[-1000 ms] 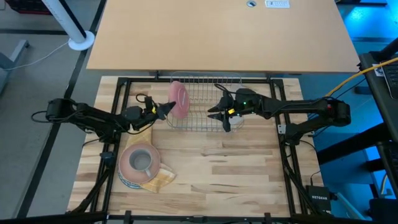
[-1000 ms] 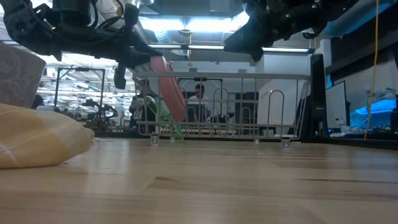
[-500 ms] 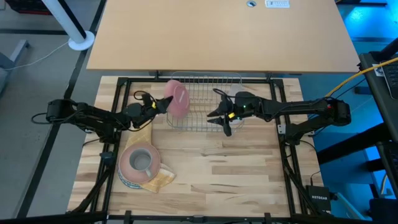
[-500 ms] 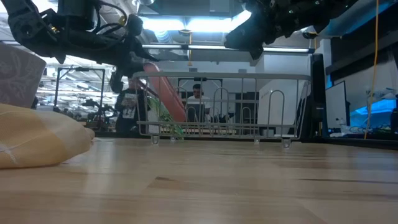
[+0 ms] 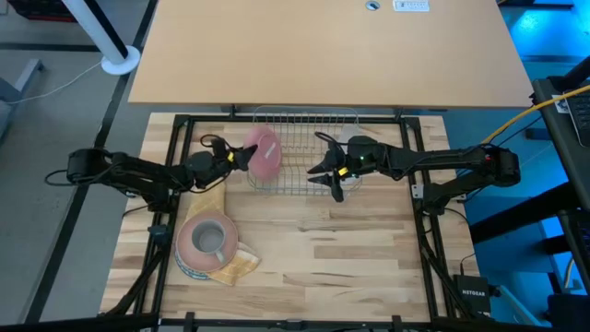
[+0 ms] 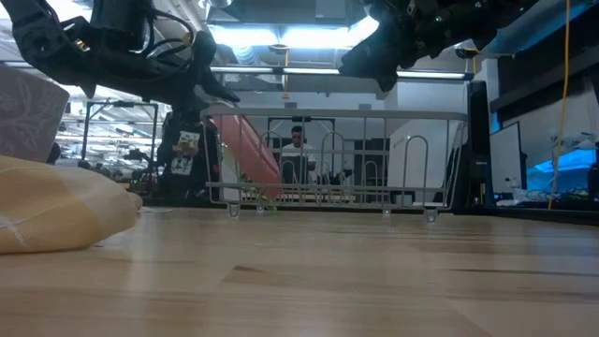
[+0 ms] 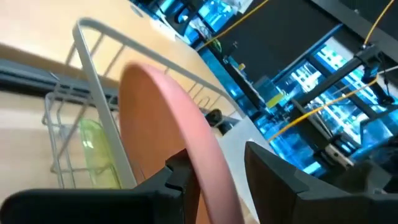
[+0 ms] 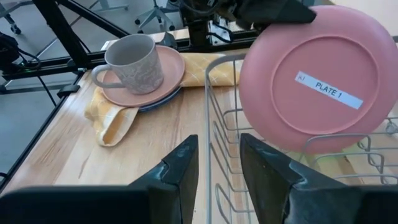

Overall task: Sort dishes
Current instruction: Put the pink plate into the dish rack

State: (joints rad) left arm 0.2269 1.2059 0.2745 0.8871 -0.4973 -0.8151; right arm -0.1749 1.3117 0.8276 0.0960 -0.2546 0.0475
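Note:
A pink plate (image 5: 265, 152) stands tilted in the left end of the silver wire rack (image 5: 304, 117), its labelled underside toward my right wrist camera (image 8: 323, 81). My left gripper (image 5: 241, 157) is part open around the plate's upper rim. My right gripper (image 5: 324, 177) is open and empty, hovering over the rack's near side. Near the front left, a small grey mug (image 5: 211, 238) stands on another pink plate (image 5: 189, 242). That plate lies on a blue-rimmed plate (image 8: 155, 102), which lies on a yellow-tan cloth (image 5: 241, 266). My left gripper has the pink plate's upper rim (image 7: 208, 155) between its two fingers, one on each face. The fingers come from the table's left, slanting a little down. The plate leans with its top toward the left, its lower rim (image 6: 271, 180) down inside the rack.
A green thing (image 7: 93, 143) sits in the rack's left end behind the plate. The rack's upright wires (image 6: 374, 159) stand to the plate's right. Bare wood table (image 5: 350, 249) lies in front of the rack. A person (image 6: 298, 140) shows far behind the table.
My left gripper has gone a little toward the rack's far side and down, still around the pink plate's rim. The plate has sunk deeper into the rack and tipped, its top going left and its face now showing broader from above.

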